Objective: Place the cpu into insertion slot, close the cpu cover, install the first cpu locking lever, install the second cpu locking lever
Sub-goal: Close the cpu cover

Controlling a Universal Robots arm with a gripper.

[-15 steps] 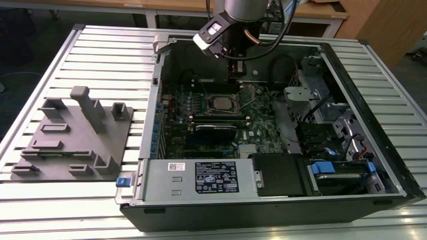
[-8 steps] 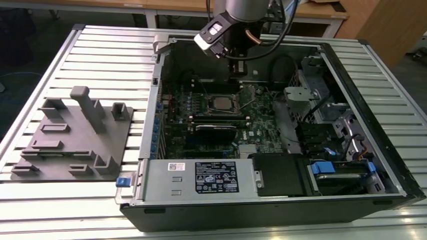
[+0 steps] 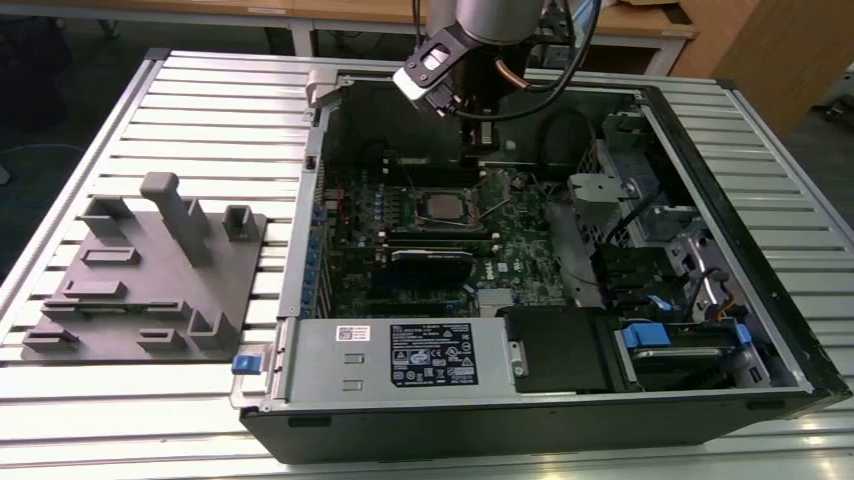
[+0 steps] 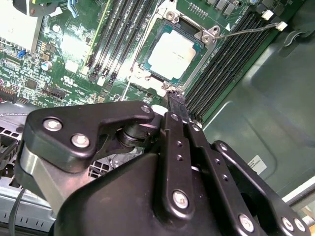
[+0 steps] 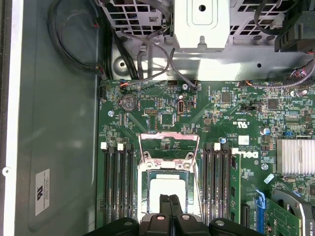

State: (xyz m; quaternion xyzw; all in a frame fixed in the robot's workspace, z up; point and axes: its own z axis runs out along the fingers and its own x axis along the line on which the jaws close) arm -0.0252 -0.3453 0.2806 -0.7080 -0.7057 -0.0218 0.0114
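Observation:
The cpu (image 4: pixel 171 51) lies flat in the insertion slot (image 4: pixel 143 58), pale metal face up; it is also visible in the first wrist view (image 5: pixel 167 189). The cpu cover (image 5: pixel 169 135) stands swung open on the far side of the slot, with green board showing through its cut-out. A thin wire locking lever (image 4: pixel 246 32) sticks out sideways from the socket, unlatched. My gripper (image 4: pixel 175 98) hangs above the socket's edge, its fingers (image 5: pixel 165 201) pressed together and holding nothing. In the exterior view the gripper (image 3: pixel 481 140) is over the back of the open computer case, above the socket (image 3: pixel 447 207).
Black memory slots (image 5: pixel 115 182) flank the socket on both sides. A finned heatsink (image 5: pixel 295 157) sits nearby. The case wall (image 3: pixel 747 200), a drive cage with blue tabs (image 3: pixel 667 340) and the power supply box (image 3: pixel 400 355) surround the board. A grey fixture plate (image 3: pixel 147 270) lies on the exterior view's left.

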